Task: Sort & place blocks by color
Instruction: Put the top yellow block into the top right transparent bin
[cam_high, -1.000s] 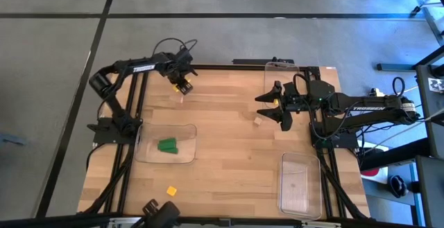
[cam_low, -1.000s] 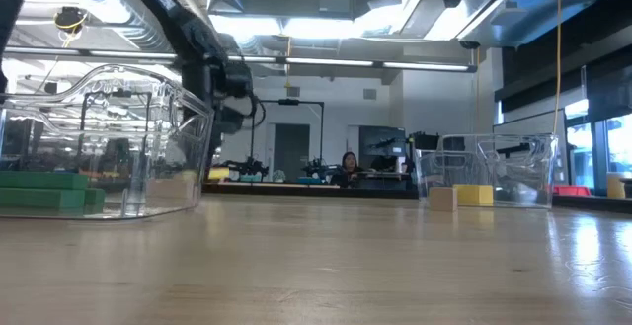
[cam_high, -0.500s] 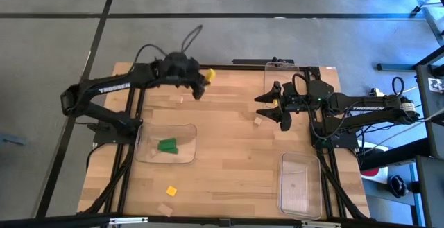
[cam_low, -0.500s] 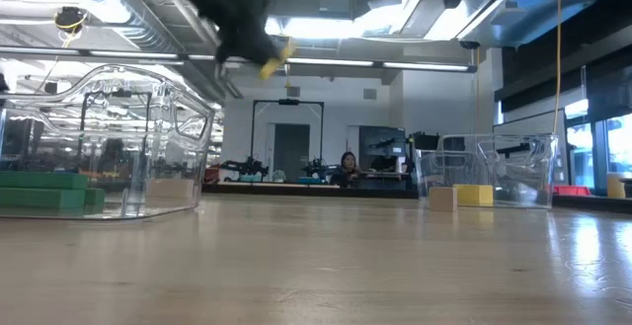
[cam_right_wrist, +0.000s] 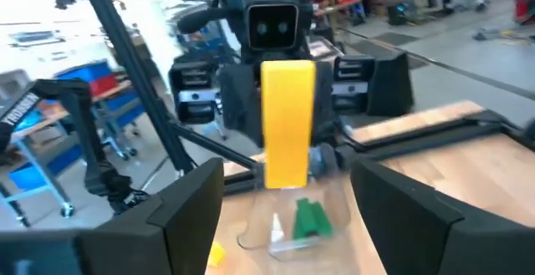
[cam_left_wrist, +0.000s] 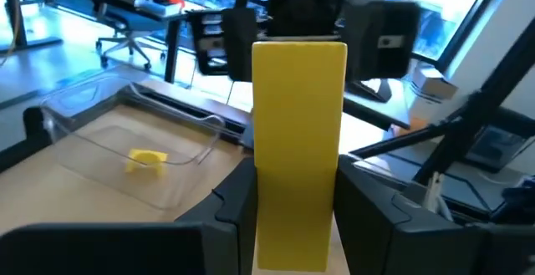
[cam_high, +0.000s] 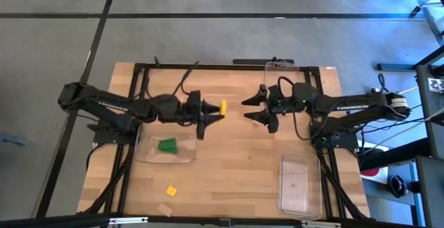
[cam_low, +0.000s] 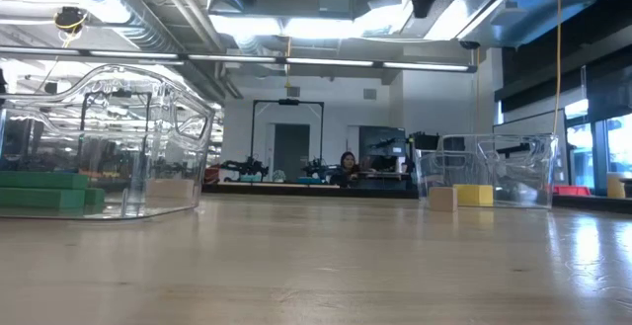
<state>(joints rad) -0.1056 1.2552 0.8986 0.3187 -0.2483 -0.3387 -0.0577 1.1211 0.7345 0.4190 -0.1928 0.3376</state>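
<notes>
Yellow block (cam_high: 223, 107) held upright between the fingers of the left gripper (cam_high: 217, 110), raised over the middle of the table (cam_high: 229, 159); in the left wrist view the block (cam_left_wrist: 298, 154) stands clamped between both fingers. Right gripper (cam_high: 251, 108) faces it from just beside, jaws spread wide and empty. Wooden tabletop; beyond it, an open workshop with ceiling lights and a seated person (cam_low: 348, 165) far off. Left tray (cam_high: 165, 145) holds green blocks (cam_high: 167, 145). Far tray (cam_high: 291, 72) holds a yellow block (cam_low: 475, 195), with a tan block (cam_low: 442, 198) beside it in the low view. Near right tray (cam_high: 300, 183). Loose yellow block (cam_high: 171, 191) and tan block (cam_high: 164, 209) lie near the front edge
</notes>
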